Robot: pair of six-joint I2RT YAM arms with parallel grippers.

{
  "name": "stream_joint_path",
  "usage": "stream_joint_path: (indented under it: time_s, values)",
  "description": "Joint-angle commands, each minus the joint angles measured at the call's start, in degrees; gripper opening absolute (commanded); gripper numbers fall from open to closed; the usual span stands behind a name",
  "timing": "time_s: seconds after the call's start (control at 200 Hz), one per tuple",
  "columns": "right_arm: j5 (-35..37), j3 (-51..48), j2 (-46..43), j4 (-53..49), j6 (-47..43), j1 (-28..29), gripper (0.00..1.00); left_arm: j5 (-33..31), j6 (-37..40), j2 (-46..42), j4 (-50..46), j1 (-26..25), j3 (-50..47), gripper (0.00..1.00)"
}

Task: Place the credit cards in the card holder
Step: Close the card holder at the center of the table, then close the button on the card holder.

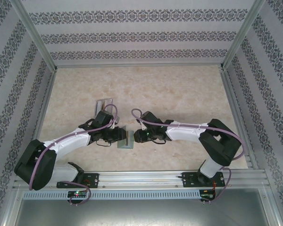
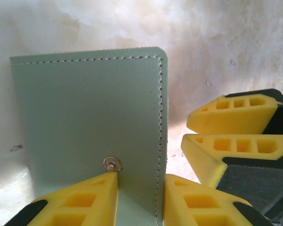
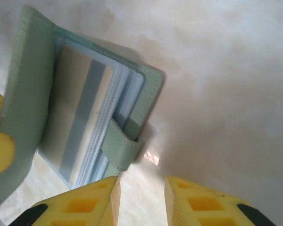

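Right wrist: sage-green card holder stands open, clear sleeves showing.

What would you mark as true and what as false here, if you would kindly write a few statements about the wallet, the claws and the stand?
1. The wallet is open, with its clear pockets showing. True.
2. The right claw grips the wallet's snap tab. False: its fingertips stand apart over the bare table, and the tab lies beyond them.
3. A metal stud sits on the wallet's green cover. True.
4. The clear stand is beside the right arm. False: it stands on the table just beyond the left arm.
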Motion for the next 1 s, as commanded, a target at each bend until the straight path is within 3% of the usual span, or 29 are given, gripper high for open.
stream_joint_path:
  time_s: [0.0, 0.155, 0.355, 0.605, 0.714, 0.844, 0.994]
  values:
    - [-3.97, 2.74, 2.48, -0.55, -4.02, -0.51, 0.36, -1.68, 1.19, 1.19, -1.19, -0.56, 0.58, 0.26]
    - [-4.67, 6.04, 6.26, -0.08, -2.77, 0.07, 0.42, -2.75, 0.81, 1.91, -1.44, -0.61, 0.24, 0.21]
    - [-1.74, 7.32, 10.46, 0.94, 2.25, 1.80, 0.37, -3.17, 0.14, 4.12, -0.69, -0.67, -0.33, 0.17]
    - [2.41, 3.89, 7.44, 2.44, 4.70, 0.86, 0.06, -7.09, 0.45, 6.12, -1.20, -0.65, -1.33, 0.16]
    - [4.36, 1.74, 5.47, 2.55, 6.82, -0.61, 0.01, -7.42, 0.28, 8.23, -0.76, -0.57, -1.49, 0.15]
    - [8.24, -1.10, 2.36, 2.42, 7.67, -1.29, 0.01, -6.93, -0.86, 9.30, 2.39, -0.57, -3.34, 0.14]
    - [12.19, -2.42, 0.30, 1.32, 9.53, -1.31, 0.09, -6.51, -1.04, 10.63, 3.27, -0.57, -3.39, 0.14]
